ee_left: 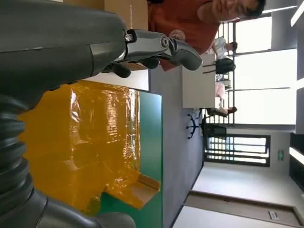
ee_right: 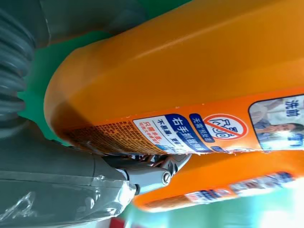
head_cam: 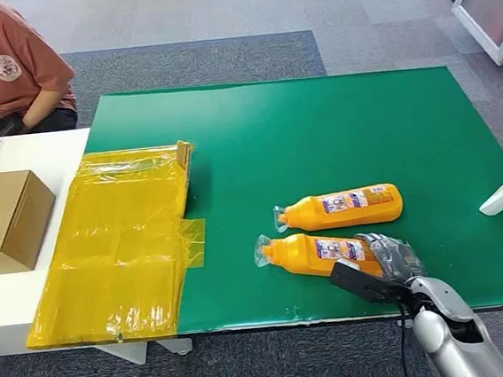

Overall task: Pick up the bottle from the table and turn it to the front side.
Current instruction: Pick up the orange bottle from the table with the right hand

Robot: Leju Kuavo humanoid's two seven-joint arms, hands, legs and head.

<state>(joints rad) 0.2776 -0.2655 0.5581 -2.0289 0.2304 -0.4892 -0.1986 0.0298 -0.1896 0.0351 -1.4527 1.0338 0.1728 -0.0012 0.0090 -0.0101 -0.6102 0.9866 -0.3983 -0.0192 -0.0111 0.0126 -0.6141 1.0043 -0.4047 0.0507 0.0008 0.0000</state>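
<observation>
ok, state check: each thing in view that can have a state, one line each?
near bottle: lying on its side on the green mat, cap on, base end in the right hand
far bottle: lying on its side, cap on, untouched
right hand: wrapped around the near bottle's base
left hand: holds nothing, fingers apart
cardboard box: closed
yellow plastic bag: lying flat

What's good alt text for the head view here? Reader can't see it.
The robot's right hand rests on the base end of the nearer of two orange plastic bottles lying on their sides on a green table mat, the second orange bottle just behind it. To the left lie a crinkled yellow plastic sheet and a brown cardboard box.
</observation>
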